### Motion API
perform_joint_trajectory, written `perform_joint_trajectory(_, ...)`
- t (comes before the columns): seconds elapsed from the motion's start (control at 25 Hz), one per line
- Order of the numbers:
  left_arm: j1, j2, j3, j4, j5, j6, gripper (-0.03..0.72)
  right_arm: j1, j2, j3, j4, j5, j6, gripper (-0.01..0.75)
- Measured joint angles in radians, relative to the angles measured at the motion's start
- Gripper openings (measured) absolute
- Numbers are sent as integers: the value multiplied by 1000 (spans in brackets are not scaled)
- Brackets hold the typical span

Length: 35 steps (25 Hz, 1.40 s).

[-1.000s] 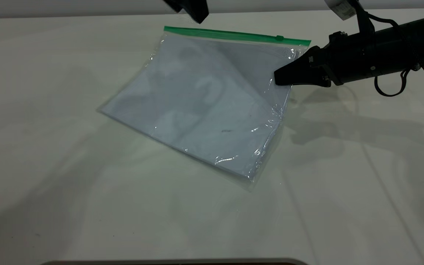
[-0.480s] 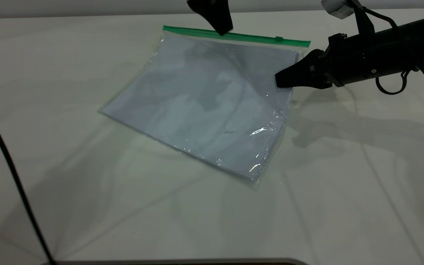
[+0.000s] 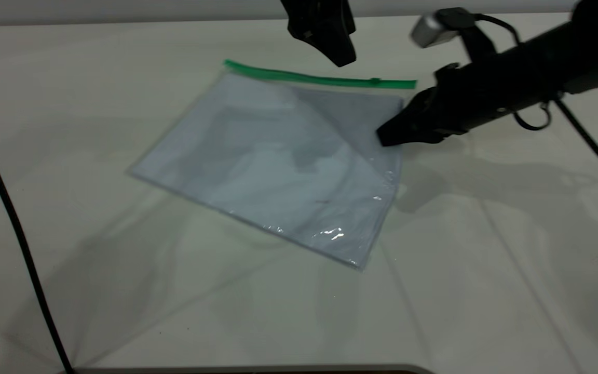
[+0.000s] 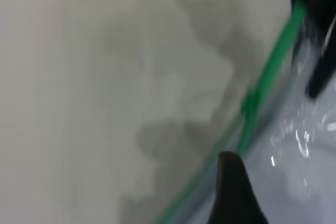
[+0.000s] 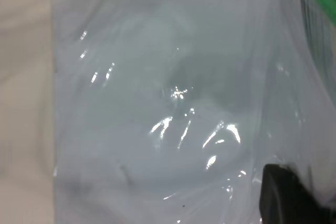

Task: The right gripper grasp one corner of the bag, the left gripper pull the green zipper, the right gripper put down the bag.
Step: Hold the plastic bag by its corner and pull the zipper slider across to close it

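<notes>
The clear bag (image 3: 278, 161) with white sheets inside lies tilted on the white table, its far right part raised. The green zipper (image 3: 309, 78) runs along its far edge, with the slider tab (image 3: 375, 81) near the right end. My right gripper (image 3: 388, 136) is shut on the bag's right edge just below the zipper corner. Its wrist view shows the bag (image 5: 173, 103) and one black finger (image 5: 289, 198) against the plastic. My left gripper (image 3: 341, 56) hangs just above the zipper, left of the tab. Its wrist view shows the zipper (image 4: 273, 61) and the tab (image 4: 249, 103).
A thin black cable (image 3: 13, 228) crosses the table's left side. The table's far edge (image 3: 122, 22) meets a wall just behind the bag. A dark rim (image 3: 247, 370) lines the near edge.
My left gripper has moved right and down toward the zipper. My right gripper has moved left and down with the bag, so the green edge sits lower and nearer.
</notes>
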Motion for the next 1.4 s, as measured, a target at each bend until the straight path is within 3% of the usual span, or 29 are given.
perform_joint_trajectory(0.16, 0, 1, 0, -10, -3, 37, 549, 37, 0, -34, -27, -26, -1, 35)
perform_joint_trajectory(0.8, 0, 61, -1, -23, 0, 76, 532, 39, -32, -53, -77, 40, -1, 35)
perform_joint_trajectory(1.04, 1, 63, -1, -84, -1, 121, 444, 39, -32, -53, -82, 50, 2, 35)
perform_joint_trajectory(1.4, 5, 63, -1, -86, 9, 124, 224, 37, -32, -53, -82, 51, 32, 35)
